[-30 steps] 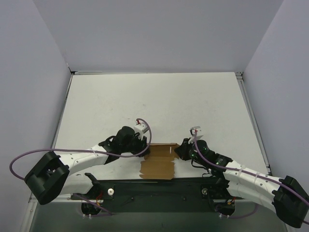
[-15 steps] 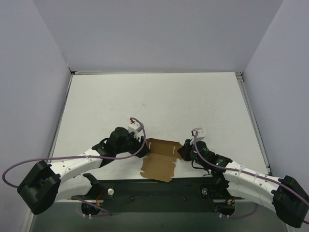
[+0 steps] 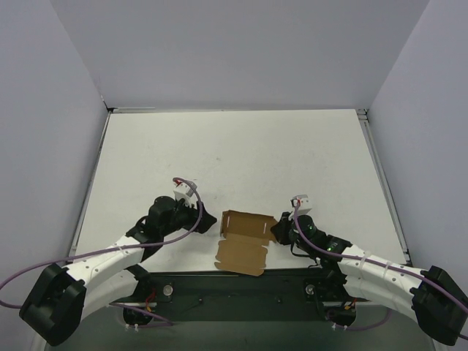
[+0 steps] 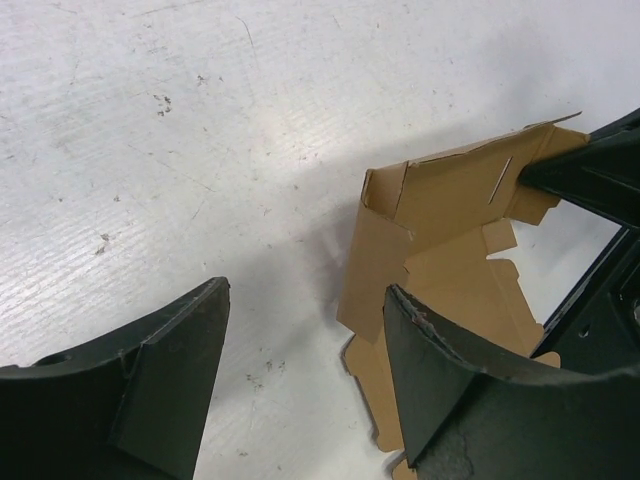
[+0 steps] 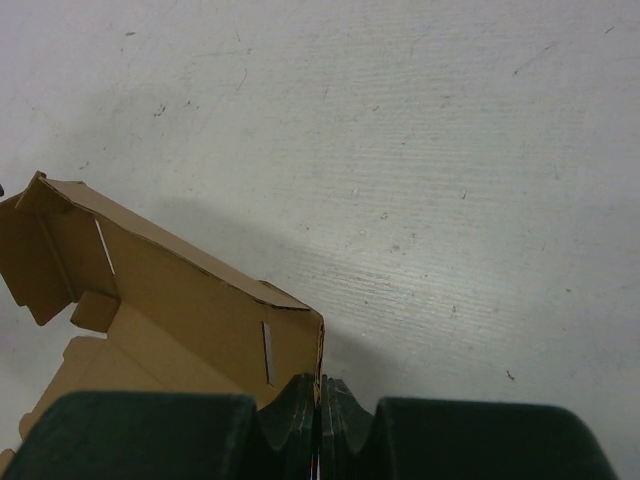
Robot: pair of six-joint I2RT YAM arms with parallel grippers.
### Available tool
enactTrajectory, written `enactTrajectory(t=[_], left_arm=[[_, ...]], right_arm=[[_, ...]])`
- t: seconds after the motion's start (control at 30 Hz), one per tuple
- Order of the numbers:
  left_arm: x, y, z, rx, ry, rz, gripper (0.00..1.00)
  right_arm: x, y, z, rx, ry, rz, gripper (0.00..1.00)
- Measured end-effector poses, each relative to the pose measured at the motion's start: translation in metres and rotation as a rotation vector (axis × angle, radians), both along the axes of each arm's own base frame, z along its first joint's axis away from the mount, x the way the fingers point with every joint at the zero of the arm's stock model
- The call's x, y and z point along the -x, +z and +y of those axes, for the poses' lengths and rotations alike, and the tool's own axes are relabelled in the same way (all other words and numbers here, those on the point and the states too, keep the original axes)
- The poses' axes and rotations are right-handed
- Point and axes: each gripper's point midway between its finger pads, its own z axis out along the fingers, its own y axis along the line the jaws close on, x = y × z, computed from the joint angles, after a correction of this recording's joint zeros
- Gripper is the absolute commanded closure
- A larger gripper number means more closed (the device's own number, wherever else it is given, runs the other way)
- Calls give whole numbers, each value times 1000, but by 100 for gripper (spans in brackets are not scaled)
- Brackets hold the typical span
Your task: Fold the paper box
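Brown card, the box [image 3: 245, 241], is found half-formed between the two pincers, close to the near edge of the table [image 3: 241, 150]. Its base is laid flat and one long wall is raised along the far side. The right pincer [image 3: 278, 232] is closed on the right end of that wall. In the right wrist view the wall's corner is seen pinched between the shut fingers, just beside a small slot. The left pincer [image 3: 208, 221] is held wide open and nothing is gripped by it. In its wrist view the box is seen ahead of it and off toward its right-hand finger. That finger's tip overlaps the card's edge in the picture, though whether card is touched there cannot be told. From above, a narrow strip of table is seen between the left pincer and the wall's left end, where a short tab is bent round. The wall's long axis is laid from one pincer to the other, so its free end is pointed at the open jaws. The right arm is judged the nearer, being in contact. The left is judged the free one, and the fold at the left tab would probably be left to it, reached by an approach straight along that axis.
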Motion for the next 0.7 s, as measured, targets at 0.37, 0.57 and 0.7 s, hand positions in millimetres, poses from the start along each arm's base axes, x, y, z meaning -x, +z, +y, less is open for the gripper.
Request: enactTrajectory(t=[0.37, 0.57, 0.7], left_arm=[[1, -34, -16, 10, -83, 61, 38], [0, -43, -27, 31, -137, 62, 46], [0, -51, -33, 40, -162, 71, 47]], right_arm=[[-1, 0, 1, -9, 1, -12, 100], [-1, -1, 0, -10, 0, -14, 100], [-2, 0, 0, -9, -4, -17, 100]])
